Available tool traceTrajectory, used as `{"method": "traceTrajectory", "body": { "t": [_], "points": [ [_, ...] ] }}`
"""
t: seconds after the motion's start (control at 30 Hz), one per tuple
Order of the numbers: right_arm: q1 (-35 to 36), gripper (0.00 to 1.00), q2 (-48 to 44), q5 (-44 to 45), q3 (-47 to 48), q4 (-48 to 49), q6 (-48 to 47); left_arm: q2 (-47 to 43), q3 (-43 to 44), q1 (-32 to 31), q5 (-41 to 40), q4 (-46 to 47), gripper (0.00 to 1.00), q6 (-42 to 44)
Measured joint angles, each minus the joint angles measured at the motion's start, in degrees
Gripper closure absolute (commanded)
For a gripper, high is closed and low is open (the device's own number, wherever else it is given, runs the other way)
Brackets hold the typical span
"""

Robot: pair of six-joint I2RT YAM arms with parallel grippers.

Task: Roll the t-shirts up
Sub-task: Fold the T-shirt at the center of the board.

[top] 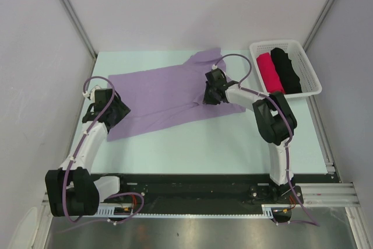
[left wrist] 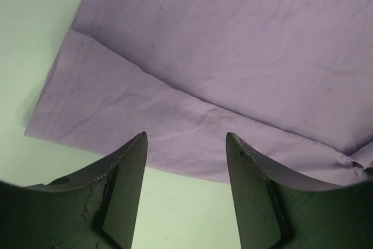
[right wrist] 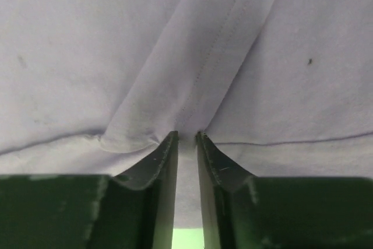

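Observation:
A lilac t-shirt lies spread flat across the middle of the table. My left gripper is open at the shirt's left edge. In the left wrist view its fingertips hover over the shirt's near edge, with nothing between them. My right gripper is on the shirt's right part, shut on a pinched fold of the lilac cloth; the jaws stand almost closed with cloth between them. A crimson-pink roll and a black roll lie in the basket.
A white slatted basket stands at the back right of the pale green table. Grey walls close in the left, right and back. A black rail with the arm bases runs along the near edge.

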Motion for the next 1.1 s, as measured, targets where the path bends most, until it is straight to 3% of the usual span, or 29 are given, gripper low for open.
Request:
{"method": "traceTrajectory", "body": {
  "t": [0.17,0.3,0.5,0.63,0.67,0.9,1.1],
  "points": [
    [0.74,0.92,1.27,1.40,4.46,-2.62,-0.57,0.02,0.02,0.00,-0.02,0.00,0.39,0.09],
    [1.73,0.98,2.51,2.21,8.72,-3.74,-1.40,0.09,0.02,0.00,-0.02,0.00,0.39,0.13],
    [2.78,0.98,7.91,1.53,17.57,-3.87,-4.26,1.29,0.02,0.00,-0.02,0.07,0.38,0.48],
    [3.23,0.90,12.11,-0.42,23.04,-3.50,-6.32,2.58,0.13,0.00,0.02,0.22,0.37,0.44],
    [3.30,0.83,13.07,-1.25,24.20,-3.32,-6.75,3.10,0.33,0.00,0.02,0.22,0.37,0.44],
    [3.72,0.59,18.12,-6.67,31.50,-2.47,-11.89,10.01,5.35,0.07,0.44,0.90,0.31,0.33],
    [3.39,0.53,18.67,-8.37,35.41,-2.14,-15.50,16.09,11.50,1.53,0.98,2.12,0.31,-0.13]
  ]
}}
